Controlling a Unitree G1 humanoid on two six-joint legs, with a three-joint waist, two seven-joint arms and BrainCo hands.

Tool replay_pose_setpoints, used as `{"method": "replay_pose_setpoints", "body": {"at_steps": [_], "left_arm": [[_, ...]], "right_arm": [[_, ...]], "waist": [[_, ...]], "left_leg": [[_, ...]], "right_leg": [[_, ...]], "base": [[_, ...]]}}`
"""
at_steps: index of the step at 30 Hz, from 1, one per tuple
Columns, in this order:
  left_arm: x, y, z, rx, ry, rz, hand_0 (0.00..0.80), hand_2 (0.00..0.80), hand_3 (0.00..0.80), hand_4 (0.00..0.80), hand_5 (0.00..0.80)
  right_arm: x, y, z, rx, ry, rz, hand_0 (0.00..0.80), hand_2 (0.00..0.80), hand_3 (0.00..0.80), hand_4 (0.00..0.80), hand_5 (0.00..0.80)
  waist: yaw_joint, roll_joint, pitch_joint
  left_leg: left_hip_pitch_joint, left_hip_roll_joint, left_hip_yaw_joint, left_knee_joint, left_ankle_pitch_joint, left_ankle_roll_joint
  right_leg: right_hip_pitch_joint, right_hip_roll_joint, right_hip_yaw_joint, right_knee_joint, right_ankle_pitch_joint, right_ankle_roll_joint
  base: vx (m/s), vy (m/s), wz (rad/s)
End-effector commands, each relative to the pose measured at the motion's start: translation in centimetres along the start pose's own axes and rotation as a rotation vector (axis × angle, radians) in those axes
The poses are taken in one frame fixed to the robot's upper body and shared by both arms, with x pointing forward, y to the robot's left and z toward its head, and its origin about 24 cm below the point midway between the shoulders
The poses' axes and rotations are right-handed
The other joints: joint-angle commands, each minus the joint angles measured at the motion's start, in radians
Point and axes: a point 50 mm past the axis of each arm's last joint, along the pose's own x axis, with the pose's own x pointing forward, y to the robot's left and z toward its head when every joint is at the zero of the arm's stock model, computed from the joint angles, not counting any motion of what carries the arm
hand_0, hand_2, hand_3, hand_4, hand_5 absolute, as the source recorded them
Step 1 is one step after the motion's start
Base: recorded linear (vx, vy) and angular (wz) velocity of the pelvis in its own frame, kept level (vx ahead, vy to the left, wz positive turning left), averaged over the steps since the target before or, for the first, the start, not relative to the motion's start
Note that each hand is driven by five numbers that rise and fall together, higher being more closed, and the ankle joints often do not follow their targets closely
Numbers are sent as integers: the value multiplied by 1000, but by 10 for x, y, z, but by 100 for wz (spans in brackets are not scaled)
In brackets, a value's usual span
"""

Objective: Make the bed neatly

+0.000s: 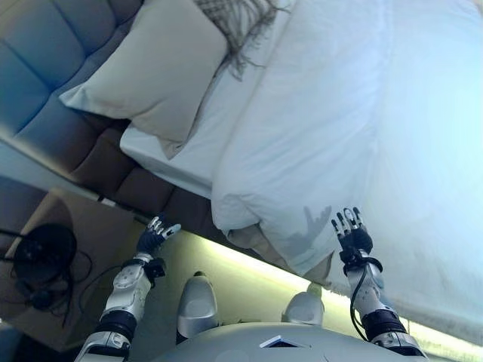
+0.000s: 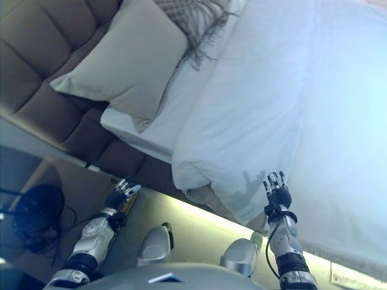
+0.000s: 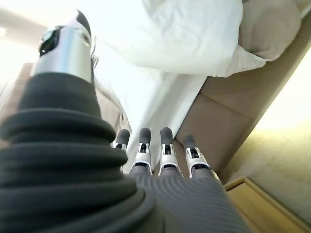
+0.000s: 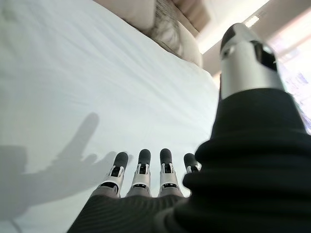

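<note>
Hovering with fingers straight and spread, holding nothing: right robot hand (image 1: 352, 235) at the lower right of the frame, raised over the near edge of the white duvet (image 1: 355, 128), casting a shadow on the cloth, contact not confirmable. Hanging likewise straight-fingered and empty at the lower left of the frame: left robot hand (image 1: 155, 236), off the bed, level with the brown bed base (image 1: 155, 192) and apart from any bedding.

Lying bunched rather than flat: duvet, its corner (image 1: 238, 211) folded under and drooping over the bed side at lower centre, leaving a strip of white sheet (image 1: 192, 147) bare toward the upper left. Resting against the padded headboard (image 1: 53, 68) in the upper left: beige pillow (image 1: 158, 64), with a fringed checked throw (image 1: 241, 19) just beside it at the top.

Judging the risks: pulling with the right alone likely dragging the cover askew and deepening the fold; sliding flat fingers over slippery cloth likely bunching it instead of gripping; tugging toward the headboard possibly shoving pillow and throw out of place; reaching low on the left possibly knocking the base instead of catching the drooping corner
</note>
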Motion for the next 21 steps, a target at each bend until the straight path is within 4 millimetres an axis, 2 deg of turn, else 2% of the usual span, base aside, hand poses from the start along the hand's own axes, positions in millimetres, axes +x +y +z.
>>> {"method": "replay_pose_setpoints", "body": {"at_steps": [1, 3, 5, 7, 10, 13, 16, 21], "left_arm": [[4, -3, 30, -14, -155, 17, 0, 0, 0, 0, 0], [10, -8, 37, -21, -182, 17, 0, 0, 0, 0, 0], [18, -11, 50, -29, -232, 30, 0, 0, 0, 0, 0], [26, -17, 61, -50, -276, 28, 0, 0, 0, 0, 0], [31, -23, 71, -141, -308, 5, 0, 0, 0, 0, 0], [43, -40, 86, -208, -334, -39, 0, 0, 0, 0, 0], [52, -64, 96, -313, -323, -120, 0, 0, 0, 0, 0], [55, -97, 91, -526, -276, -275, 0, 0, 0, 0, 0]], "right_arm": [[2, 13, 17, -4, -90, 62, 0, 0, 0, 0, 0], [1, 7, 14, 22, -101, 45, 0, 0, 0, 0, 0], [3, 5, 14, 42, -108, 61, 0, 0, 0, 0, 0], [7, 3, 17, 51, -107, 64, 0, 0, 0, 0, 0], [13, 7, 24, 43, -123, 94, 0, 0, 0, 0, 0], [17, 13, 33, 61, -167, 113, 0, 0, 0, 0, 0], [22, 18, 43, 110, -216, 118, 0, 0, 0, 0, 0], [27, 27, 52, 121, -261, 154, 0, 0, 0, 0, 0]], "waist": [[11, 0, -43], [10, -8, -40], [2, -20, -21], [-11, -25, 10], [-24, -25, 70], [-43, -24, 129], [-52, -21, 172], [-63, -8, 213]], "left_leg": [[43, -77, -21, -132, 31, 96], [26, -80, -36, -157, 50, 88], [-9, -62, -37, -159, 67, 60], [-48, -39, -41, -159, 81, 40], [-97, 16, -56, -146, 111, 14], [-180, 51, -63, -139, 161, -13], [-226, 60, -79, -144, 187, -20], [-268, 64, -89, -123, 201, -22]], "right_leg": [[-31, 22, 13, 74, -54, 103], [-37, 49, 12, 46, -69, 92], [-54, 79, 1, -22, -90, 90], [-74, 103, 13, -72, -85, 97], [-134, 127, 9, -14, -110, 95], [-190, 148, -9, 32, -142, 87], [-225, 150, -30, 67, -165, 80], [-270, 146, -36, 128, -192, 75]], "base": [[-168, 48, -43], [-168, -77, -35], [-272, -198, -9], [-240, -225, -2], [-201, -186, -9], [-212, -160, -5], [-141, -141, 16], [-47, -45, 11]]}}
